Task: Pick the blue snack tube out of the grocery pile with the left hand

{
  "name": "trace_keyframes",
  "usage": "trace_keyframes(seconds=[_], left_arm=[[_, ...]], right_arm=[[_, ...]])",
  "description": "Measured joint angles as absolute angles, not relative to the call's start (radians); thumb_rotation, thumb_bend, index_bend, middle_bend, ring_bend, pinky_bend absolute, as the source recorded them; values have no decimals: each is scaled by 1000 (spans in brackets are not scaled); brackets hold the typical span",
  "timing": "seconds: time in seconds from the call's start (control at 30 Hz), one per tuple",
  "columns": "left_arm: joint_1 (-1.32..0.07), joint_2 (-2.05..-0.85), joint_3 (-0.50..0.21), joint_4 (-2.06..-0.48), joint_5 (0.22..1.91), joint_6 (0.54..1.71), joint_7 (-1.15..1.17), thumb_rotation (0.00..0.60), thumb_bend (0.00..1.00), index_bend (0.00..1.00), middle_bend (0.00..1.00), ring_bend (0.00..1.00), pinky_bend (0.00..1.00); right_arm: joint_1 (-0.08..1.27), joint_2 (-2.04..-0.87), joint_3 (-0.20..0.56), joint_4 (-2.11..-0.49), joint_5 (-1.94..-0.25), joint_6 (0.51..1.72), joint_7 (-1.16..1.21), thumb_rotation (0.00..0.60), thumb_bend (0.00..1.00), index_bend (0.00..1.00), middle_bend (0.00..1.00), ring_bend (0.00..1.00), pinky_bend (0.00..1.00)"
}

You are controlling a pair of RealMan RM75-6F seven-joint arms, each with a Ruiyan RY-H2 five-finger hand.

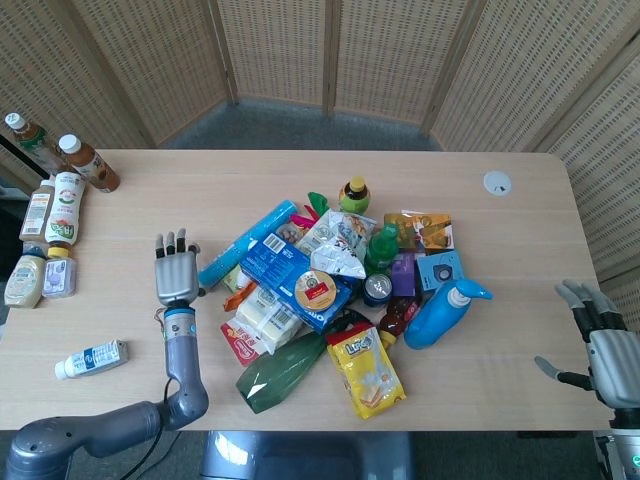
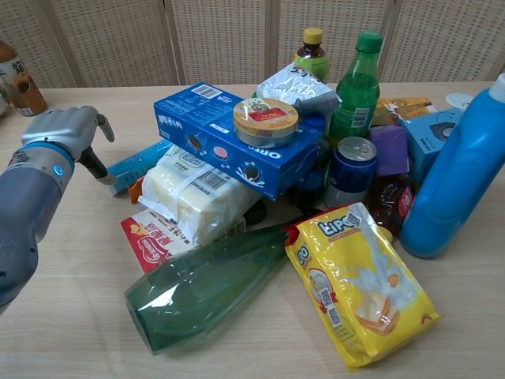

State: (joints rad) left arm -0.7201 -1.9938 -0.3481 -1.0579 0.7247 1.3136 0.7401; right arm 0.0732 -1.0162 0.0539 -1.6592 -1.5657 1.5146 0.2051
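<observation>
The blue snack tube (image 1: 246,243) lies slanted at the pile's upper left edge, its whole length beside the blue cookie box (image 1: 285,268). In the chest view only the lower end of the tube (image 2: 136,165) shows beside the box (image 2: 237,138). My left hand (image 1: 175,273) hovers flat just left of the tube's lower end, fingers apart and holding nothing; its thumb nearly reaches the tube in the chest view (image 2: 72,130). My right hand (image 1: 603,348) hovers open at the table's right edge, far from the pile.
Piled groceries include a green glass bottle (image 1: 282,368), a yellow snack bag (image 1: 371,373), a blue detergent bottle (image 1: 443,313) and a white wrapped pack (image 1: 263,315). Several bottles (image 1: 50,225) stand along the left edge. A small white tube (image 1: 91,358) lies near the front left.
</observation>
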Motion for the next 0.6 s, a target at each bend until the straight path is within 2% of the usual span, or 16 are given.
trace_keyframes(seconds=[0.6], left_arm=[[-698,-1993,-372,-910,786,1266,701,600,19,315,0,0,0]], right_arm=[[72,-1013,55,-1658,-1565,1516,211,600,0,0,0,0,0]])
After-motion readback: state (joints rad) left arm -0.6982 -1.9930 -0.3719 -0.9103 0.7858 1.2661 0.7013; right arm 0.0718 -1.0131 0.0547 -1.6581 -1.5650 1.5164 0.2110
